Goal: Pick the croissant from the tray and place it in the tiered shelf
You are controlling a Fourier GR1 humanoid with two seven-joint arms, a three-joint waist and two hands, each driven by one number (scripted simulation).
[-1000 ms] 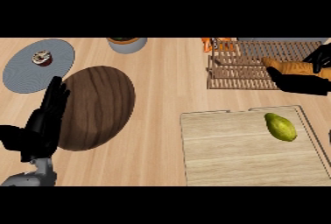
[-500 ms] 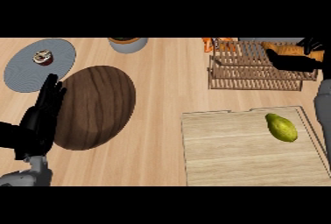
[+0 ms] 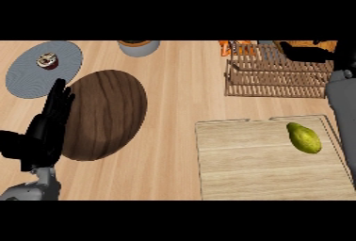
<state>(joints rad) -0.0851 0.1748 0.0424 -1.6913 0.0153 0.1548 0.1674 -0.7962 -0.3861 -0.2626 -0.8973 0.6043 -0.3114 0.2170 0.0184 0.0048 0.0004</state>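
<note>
- Left hand point(image 3: 45, 127): at the view's lower left, open, fingers straight and together, pointing up; it rests and holds nothing.
- Grey plate point(image 3: 28, 75): beyond the left hand's fingertips, towards the far-left edge of the counter; a small round item point(image 3: 47, 60) sits on it, too small to identify.
- Dark wooden oval board point(image 3: 104, 115): just beside the left hand on its right, its near-left edge partly hidden by the fingers.
- Grey bowl point(image 3: 139, 48): far from both hands, at the counter's far edge, beyond the board; cut off by the view's edge.
- Light wooden tray point(image 3: 264, 164): near side of the counter, well below the right hand and to the left of the right forearm point(image 3: 341, 103); a green pear-like fruit point(image 3: 303, 137) lies on its right part.
- Tiered shelf point(image 3: 278, 77): slatted wood, directly under and beside the right hand; an orange object point(image 3: 228, 47) shows at its far-left corner, not identifiable.
- Croissant point(image 3: 299, 44): off the tray, an orange-brown patch above the shelf's far-right part, largely hidden by the right hand.
- Right hand point(image 3: 313, 55): at the view's upper right over the shelf, fingers curled round the croissant.
</note>
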